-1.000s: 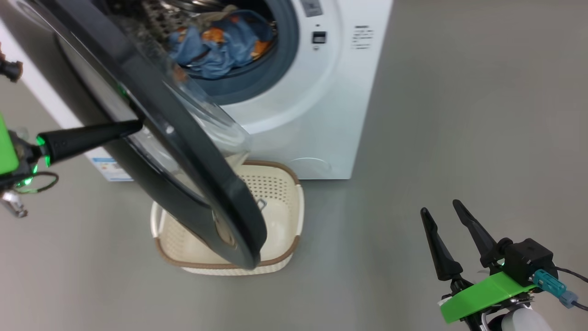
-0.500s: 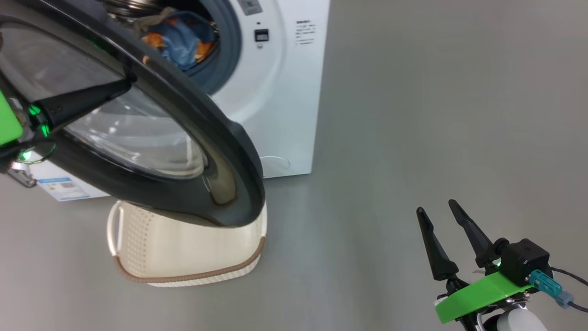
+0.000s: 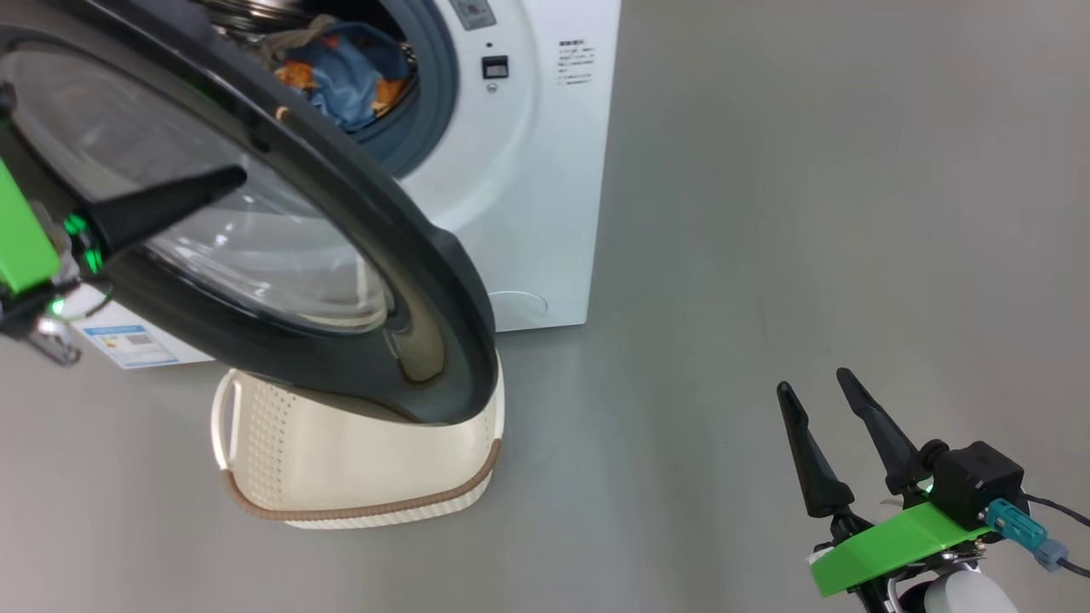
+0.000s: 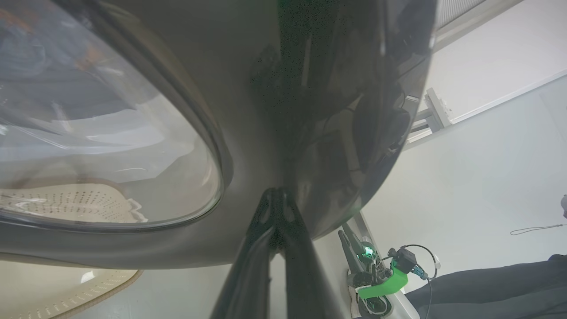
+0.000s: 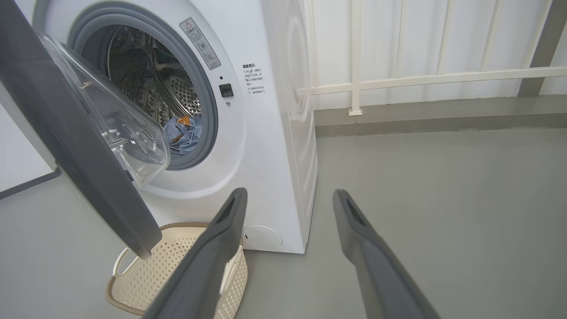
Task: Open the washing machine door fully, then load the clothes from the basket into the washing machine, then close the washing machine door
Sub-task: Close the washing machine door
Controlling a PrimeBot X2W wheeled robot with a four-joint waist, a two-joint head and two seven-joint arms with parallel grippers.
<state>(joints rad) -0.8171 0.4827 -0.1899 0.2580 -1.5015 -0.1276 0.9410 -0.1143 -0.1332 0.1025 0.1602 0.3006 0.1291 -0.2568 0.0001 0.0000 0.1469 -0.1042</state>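
The white washing machine [image 3: 528, 170] stands with its washing machine door [image 3: 383, 255] partly swung out, the black rim and glass bowl over the basket. Light-blue and orange clothes [image 3: 349, 72] lie in the drum, also seen as clothes [image 5: 184, 133] in the right wrist view. My left gripper [image 3: 238, 177] is shut, with its tip [image 4: 277, 195] against the door's glossy outer rim. The cream basket [image 3: 358, 502] sits on the floor under the door; the part of its inside that shows [image 5: 177, 266] is bare. My right gripper [image 3: 817, 387] is open over the floor at the lower right, holding nothing.
Grey floor [image 3: 809, 213] stretches open to the right of the machine. A white railing [image 5: 421, 75] and wall run behind it. A blue label [image 3: 128, 340] sits low on the machine's front. A dark shape [image 4: 487, 283] lies at the left wrist view's lower right.
The head view has shifted. The door has turned from edge-on to showing its outer face, with my shut left gripper's tip staying on it. The right gripper has moved slightly.
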